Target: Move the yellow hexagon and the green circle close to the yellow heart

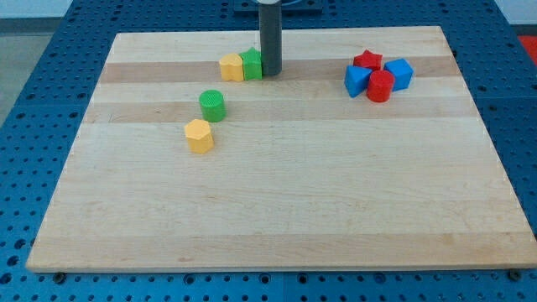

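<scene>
The yellow hexagon (pixel 200 136) lies left of the board's middle. The green circle (pixel 212 106) stands just above and right of it, close to it. The yellow heart (pixel 231 67) lies near the view's top, touching a green block (pixel 252 65) of unclear shape on its right. My tip (pixel 271 72) rests on the board right against that green block's right side, well above and right of the green circle.
A cluster sits at the top right: a red block (pixel 367 60), a blue block (pixel 357 80), a red cylinder (pixel 380 86) and a blue cube (pixel 398 74). The wooden board (pixel 277 210) lies on a blue perforated table.
</scene>
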{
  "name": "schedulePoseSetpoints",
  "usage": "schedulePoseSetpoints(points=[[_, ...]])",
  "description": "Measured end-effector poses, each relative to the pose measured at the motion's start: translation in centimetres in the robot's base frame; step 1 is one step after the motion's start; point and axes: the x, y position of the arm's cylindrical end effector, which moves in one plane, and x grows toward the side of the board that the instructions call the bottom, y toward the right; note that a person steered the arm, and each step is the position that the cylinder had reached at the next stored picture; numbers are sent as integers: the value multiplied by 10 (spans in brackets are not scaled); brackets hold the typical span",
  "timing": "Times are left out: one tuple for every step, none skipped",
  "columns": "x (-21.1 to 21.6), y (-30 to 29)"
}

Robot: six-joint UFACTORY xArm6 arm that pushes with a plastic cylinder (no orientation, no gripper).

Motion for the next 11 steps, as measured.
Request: schedulePoseSetpoints(points=[[22, 1], [99, -2], [196, -42], [226, -112], [196, -124], [168, -95], [138, -90], [110, -90], [81, -90], [65, -84], [59, -63]])
